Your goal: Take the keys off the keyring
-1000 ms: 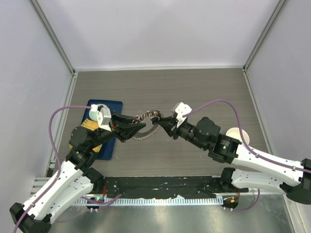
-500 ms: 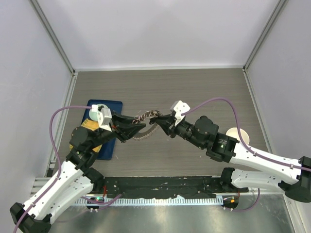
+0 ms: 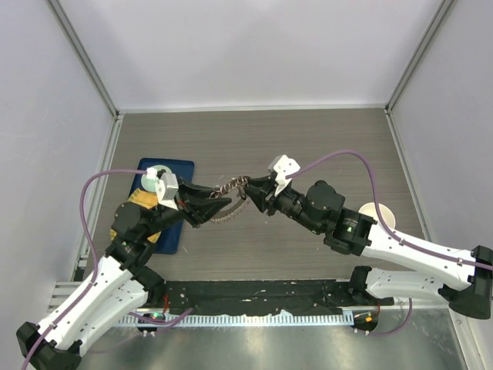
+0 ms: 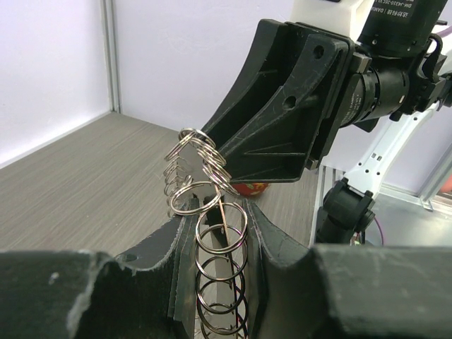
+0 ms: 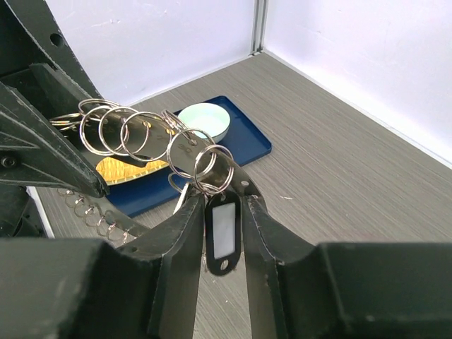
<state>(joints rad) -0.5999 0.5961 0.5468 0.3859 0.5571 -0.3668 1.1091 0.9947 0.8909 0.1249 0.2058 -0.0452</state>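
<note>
Aloft — keyring [image 3: 231,187] between left hand [image 3: 220,203], right hand [image 3: 249,192]

My left arm [image 3: 92,297] and right arm [image 3: 416,250] wear smooth white shells on the long links, with black housings at the joints. A thin purple cable [image 3: 343,152] loops along each one. My fingers [image 4: 282,120] are matte black, wedge-shaped, dotted with small round screw holes. A white camera block [image 3: 282,167] caps each wrist, and white lettering marks a black motor housing [image 4: 395,25].
</note>
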